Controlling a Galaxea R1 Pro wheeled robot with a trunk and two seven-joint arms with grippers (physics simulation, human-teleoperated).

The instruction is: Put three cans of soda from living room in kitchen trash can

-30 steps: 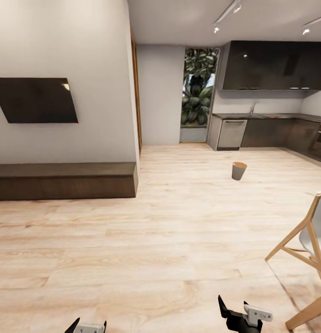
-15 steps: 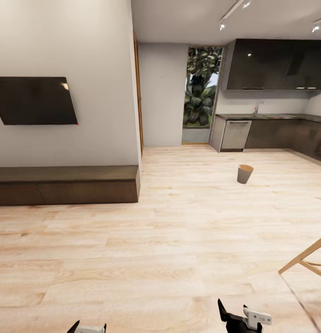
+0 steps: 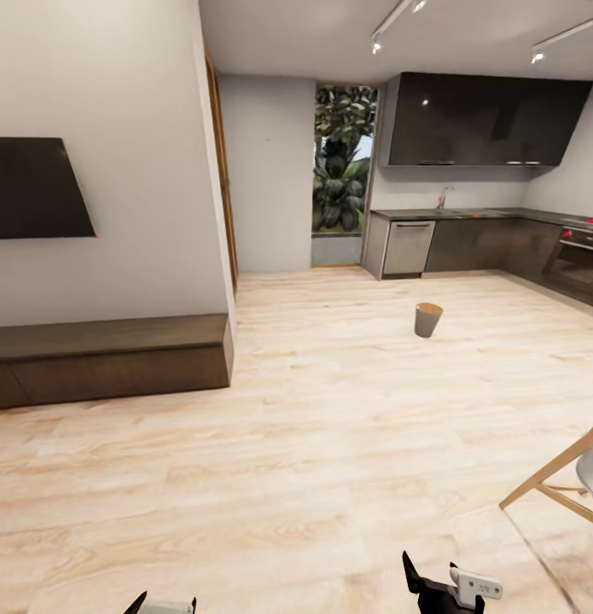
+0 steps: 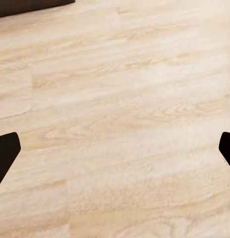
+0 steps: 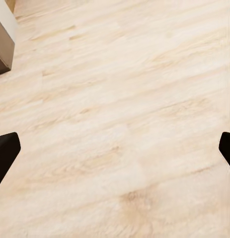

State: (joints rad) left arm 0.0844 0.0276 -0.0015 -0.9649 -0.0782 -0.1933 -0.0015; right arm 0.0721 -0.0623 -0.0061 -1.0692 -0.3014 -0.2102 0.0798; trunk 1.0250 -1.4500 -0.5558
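Left pincer (image 4: 115,153) spread wide, empty; right pincer (image 5: 115,151) same, over floor (image 3: 313,443).

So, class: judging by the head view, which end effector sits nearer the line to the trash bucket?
Right, clearly. The bucket stands on the kitchen floor ahead and right of centre, roughly in line with the right end effector; the left end effector sits further aside. Both are open and hold nothing, and the bucket is out of reach.
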